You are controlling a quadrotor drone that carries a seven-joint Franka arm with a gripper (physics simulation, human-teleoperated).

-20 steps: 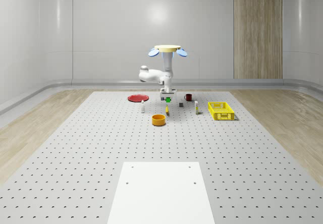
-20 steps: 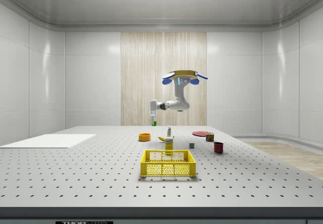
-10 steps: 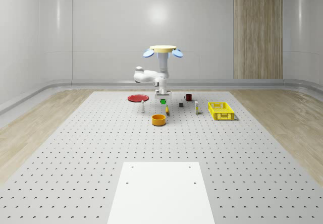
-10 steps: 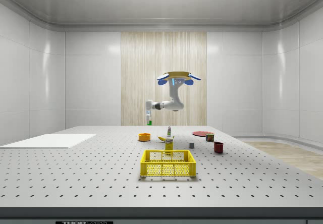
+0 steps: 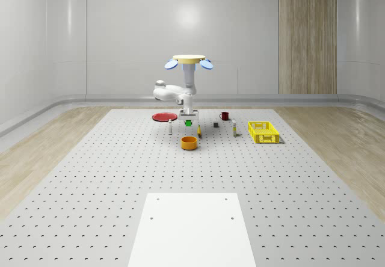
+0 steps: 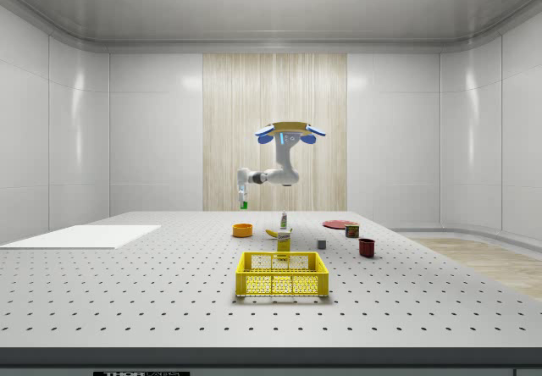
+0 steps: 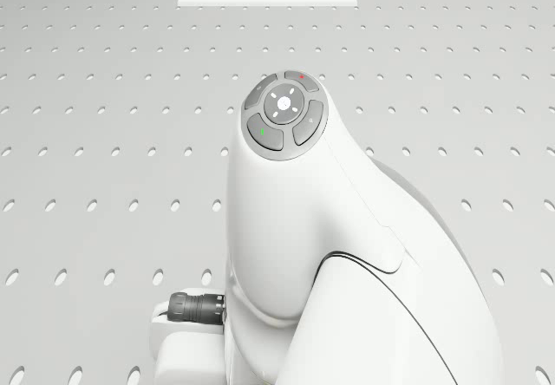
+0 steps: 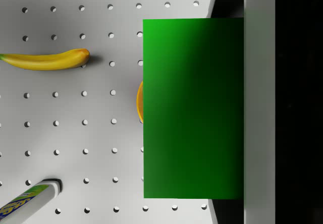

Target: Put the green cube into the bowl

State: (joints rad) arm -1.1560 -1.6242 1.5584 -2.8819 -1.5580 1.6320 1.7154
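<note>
**Green cube held aloft near the bowl**

The drone hovers above the perforated table. Its glossy white arm reaches down, the gripper clamped on the flat-faced green cube, above and just behind the round orange bowl. A curved yellow banana lies nearby

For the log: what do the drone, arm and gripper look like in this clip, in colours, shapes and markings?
The drone is a flat tan disc with blue rotor blurs at its sides. The arm is glossy white with rounded links. In the drone view a grey round button pad sits on the arm, bearing small red and green marks, with a dark cable connector lower down. The gripper is white too.
</note>
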